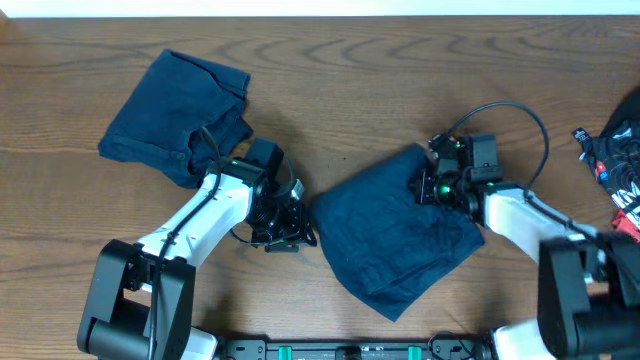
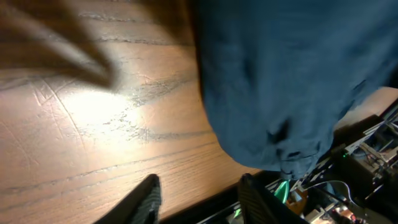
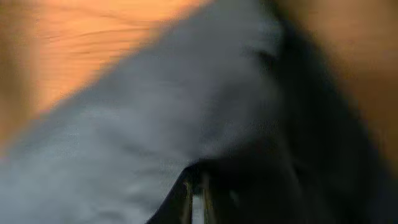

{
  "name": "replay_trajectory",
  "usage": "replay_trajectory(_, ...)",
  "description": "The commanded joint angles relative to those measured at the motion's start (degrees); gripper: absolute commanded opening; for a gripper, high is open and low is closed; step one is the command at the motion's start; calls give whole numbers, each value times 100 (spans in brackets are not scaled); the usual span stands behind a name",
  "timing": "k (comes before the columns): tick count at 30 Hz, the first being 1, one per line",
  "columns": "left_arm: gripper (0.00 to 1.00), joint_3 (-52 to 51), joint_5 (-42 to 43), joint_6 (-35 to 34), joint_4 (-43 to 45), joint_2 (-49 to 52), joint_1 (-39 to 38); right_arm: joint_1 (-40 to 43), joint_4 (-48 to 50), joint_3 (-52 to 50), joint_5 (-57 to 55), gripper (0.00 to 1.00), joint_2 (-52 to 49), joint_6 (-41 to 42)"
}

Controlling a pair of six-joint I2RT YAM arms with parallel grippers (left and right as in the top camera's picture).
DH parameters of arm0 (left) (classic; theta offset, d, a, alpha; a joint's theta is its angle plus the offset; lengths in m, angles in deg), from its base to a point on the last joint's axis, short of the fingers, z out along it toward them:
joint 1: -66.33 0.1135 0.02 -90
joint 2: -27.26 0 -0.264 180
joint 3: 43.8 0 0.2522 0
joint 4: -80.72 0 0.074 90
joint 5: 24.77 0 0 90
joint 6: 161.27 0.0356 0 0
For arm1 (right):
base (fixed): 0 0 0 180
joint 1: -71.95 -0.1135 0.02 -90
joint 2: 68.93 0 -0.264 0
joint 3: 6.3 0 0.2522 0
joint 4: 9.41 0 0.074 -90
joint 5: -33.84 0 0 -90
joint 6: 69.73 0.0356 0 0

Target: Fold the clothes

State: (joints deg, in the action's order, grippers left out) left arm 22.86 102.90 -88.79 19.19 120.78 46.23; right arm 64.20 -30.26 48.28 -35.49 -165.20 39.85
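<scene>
So the wooden tabletop (image 1: 400, 60) takes up pretty much the whole overhead view. The biggest thing on it is the middle shorts (image 1: 395, 235), dark navy. They lie flat-ish a bit toward 5 o'clock from the centre, with one pointed corner aimed down at 6. The far shorts (image 1: 175, 115) are the same navy, slightly smaller-looking and rumpled. They sit out at 10 o'clock, well apart from the middle pair.

The left arm (image 1: 210, 210) comes in from 7 o'clock and passes the lower edge of the far shorts. The right arm (image 1: 510, 210) reaches in from 4 o'clock. A black, red and white cloth thing (image 1: 620, 150) is cut off at the 3 o'clock edge, and I can't tell what it is.

The left jaws sit just beside the 9 o'clock edge of the middle shorts (image 2: 292, 81). In the wrist view both fingers (image 2: 149, 196) are spread wide over bare wood with nothing between them, and the cloth is just past the tips.

The right jaws are at the 1 o'clock corner of the middle shorts (image 3: 155, 124). That wrist view is really blurry, but the fingers (image 3: 186, 196) look squeezed nearly together. Cloth is bunched right at them, so it looks like they're pinching a fold.
</scene>
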Motion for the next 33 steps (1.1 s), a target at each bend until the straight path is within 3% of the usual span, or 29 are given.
replay_trajectory(1,52,24,-61,94,-15,-96,-4,131,-328,-4,-2159,1,-356,1646)
replay_trajectory(3,76,9,-63,96,59,-94,-33,308,-638,-4,-2350,1,-402,2277)
replay_trajectory(5,88,-46,-66,94,260,-94,-90,457,-704,-4,-2267,1,-396,2369)
replay_trajectory(10,94,-297,-59,-490,1010,-94,-380,533,-938,-4,-1843,1,-260,2304)
replay_trajectory(18,97,-629,223,-1408,2962,-76,-1102,498,-1316,-4,-1718,1,-68,2059)
replay_trajectory(33,97,-1014,909,-1453,4406,1012,-1198,501,-1394,-4,-1587,1,-68,1843)
